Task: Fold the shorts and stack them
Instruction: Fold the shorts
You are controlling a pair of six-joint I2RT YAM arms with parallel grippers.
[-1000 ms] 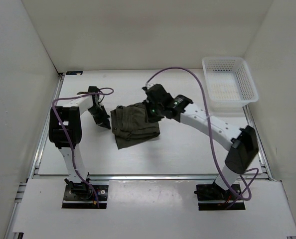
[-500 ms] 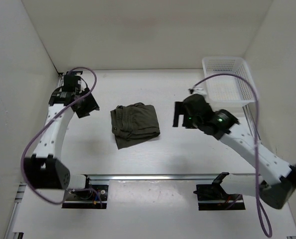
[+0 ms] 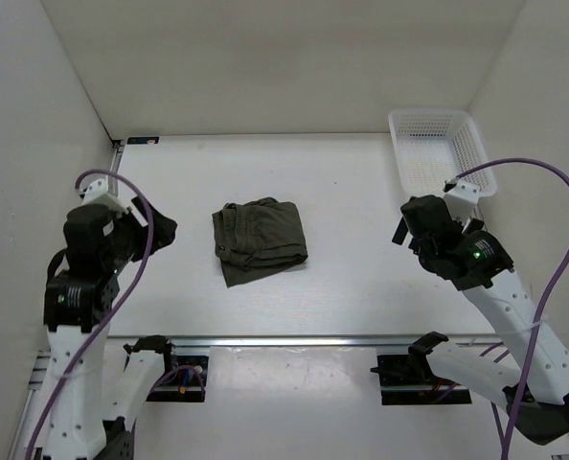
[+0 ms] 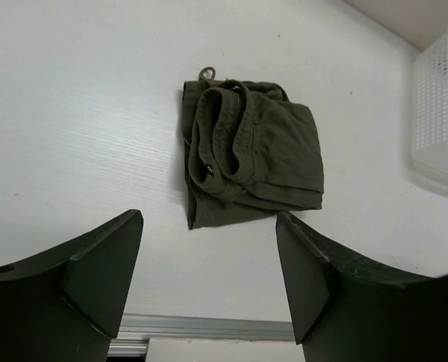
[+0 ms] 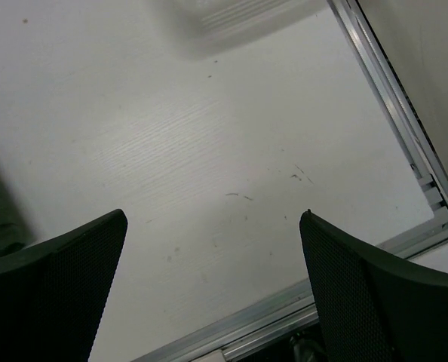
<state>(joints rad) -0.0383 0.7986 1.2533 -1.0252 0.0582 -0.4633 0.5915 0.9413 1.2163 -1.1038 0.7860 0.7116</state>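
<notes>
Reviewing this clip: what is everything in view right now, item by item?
shorts: one pair, dark olive green, folded, on the table left of centre
basket: one, white mesh, empty, far right corner
table: one, white, under everything
cables: two, purple, one along each arm
left gripper: one, black fingers, open, holding nothing
right gripper: one, black fingers, open, holding nothing, near the basket

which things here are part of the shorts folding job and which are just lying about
Job:
- shorts, lying folded on the table
- left tool and right tool, both open and empty

Lying about:
- white mesh basket, far right corner, nothing visible in it
</notes>
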